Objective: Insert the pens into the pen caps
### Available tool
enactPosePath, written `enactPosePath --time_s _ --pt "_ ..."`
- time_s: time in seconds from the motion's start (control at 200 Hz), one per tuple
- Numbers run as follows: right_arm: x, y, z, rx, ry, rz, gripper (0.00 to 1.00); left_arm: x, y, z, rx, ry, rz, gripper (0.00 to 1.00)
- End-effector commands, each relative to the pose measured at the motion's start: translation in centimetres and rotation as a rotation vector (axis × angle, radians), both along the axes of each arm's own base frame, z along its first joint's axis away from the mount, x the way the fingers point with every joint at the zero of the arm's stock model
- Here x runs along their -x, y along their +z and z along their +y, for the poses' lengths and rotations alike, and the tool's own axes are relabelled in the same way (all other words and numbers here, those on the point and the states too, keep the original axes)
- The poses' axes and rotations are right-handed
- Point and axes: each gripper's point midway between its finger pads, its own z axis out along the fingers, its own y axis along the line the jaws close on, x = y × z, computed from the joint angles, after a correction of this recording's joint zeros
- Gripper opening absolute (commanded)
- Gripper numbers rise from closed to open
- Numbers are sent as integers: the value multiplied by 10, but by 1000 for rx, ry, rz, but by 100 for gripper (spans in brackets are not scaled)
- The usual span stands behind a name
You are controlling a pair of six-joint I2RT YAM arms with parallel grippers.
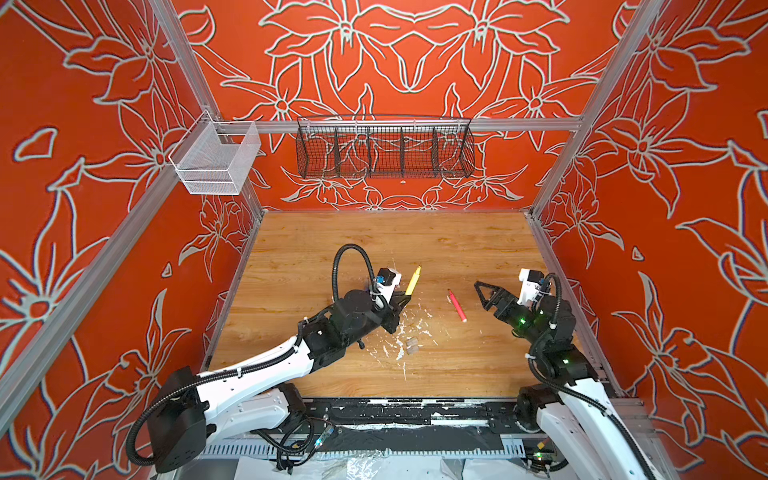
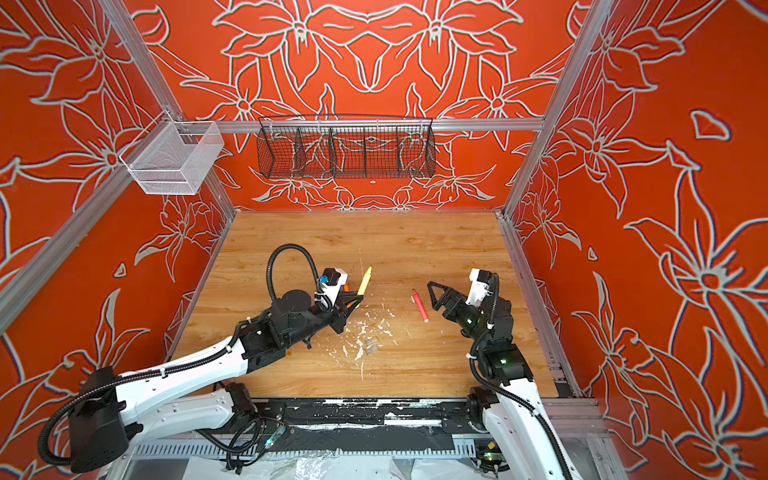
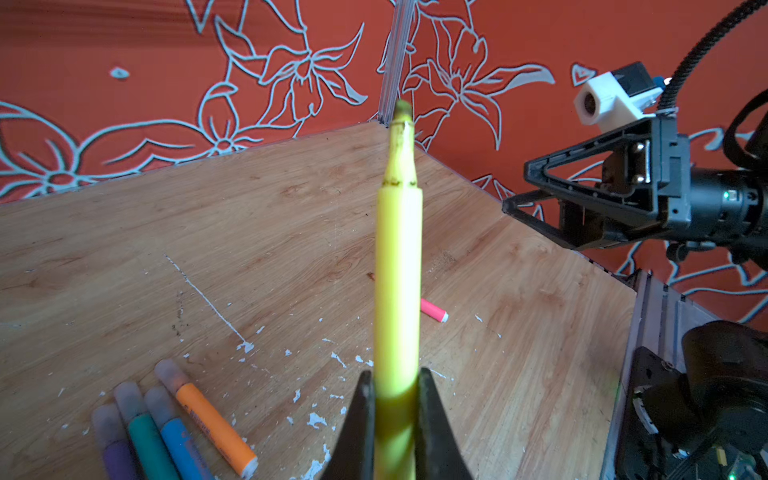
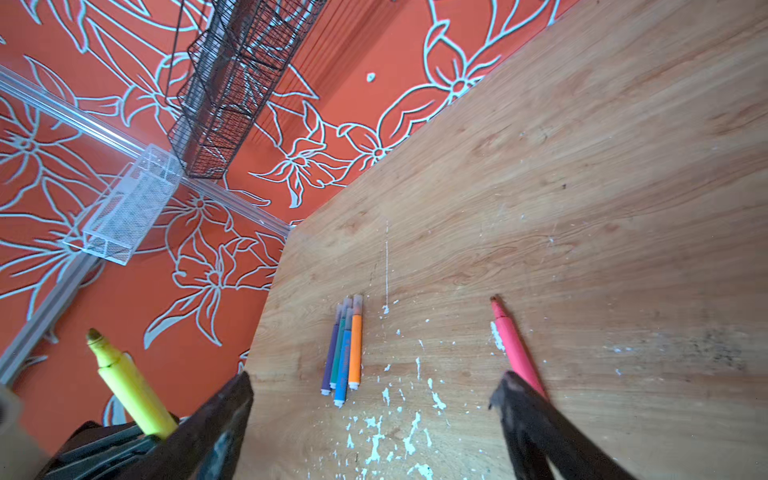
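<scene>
Left gripper [image 3: 395,384] clamps the yellow pen [image 3: 398,257] — right gripper [image 4: 374,376] gapes wide near the pink-red pen [image 4: 515,349].

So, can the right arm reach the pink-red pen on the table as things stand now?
Probably yes. The right gripper is open above and to the right of the pink-red pen, which lies alone on the table with nothing between them. The left gripper, shut on the yellow pen, is off to the other side.

Bright, even light (blurry wrist foregrounds)
</scene>
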Motion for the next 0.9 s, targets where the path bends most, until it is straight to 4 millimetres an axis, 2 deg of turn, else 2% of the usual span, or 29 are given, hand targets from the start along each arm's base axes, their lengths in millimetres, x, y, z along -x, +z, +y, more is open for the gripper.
enactPosePath --time_s 0.0,0.205,0.35,0.475,0.766,0.896 --pt "6 32 17 -62 75 -73 92 3 10 -11 27 -64 -24 0" --pt "19 48 52 -29 154 -131 91 2 3 -16 4 -78 -9 0" --pt "19 49 85 -9 231 -133 89 2 1 -19 -2 -89 -7 0" --pt "15 45 109 20 269 -110 83 4 0 -22 -3 -107 -2 0" --pt "16 44 142 29 324 -116 72 11 1 -28 5 -162 1 0" --pt "15 47 151 28 334 -113 68 16 1 -34 6 -208 7 0"
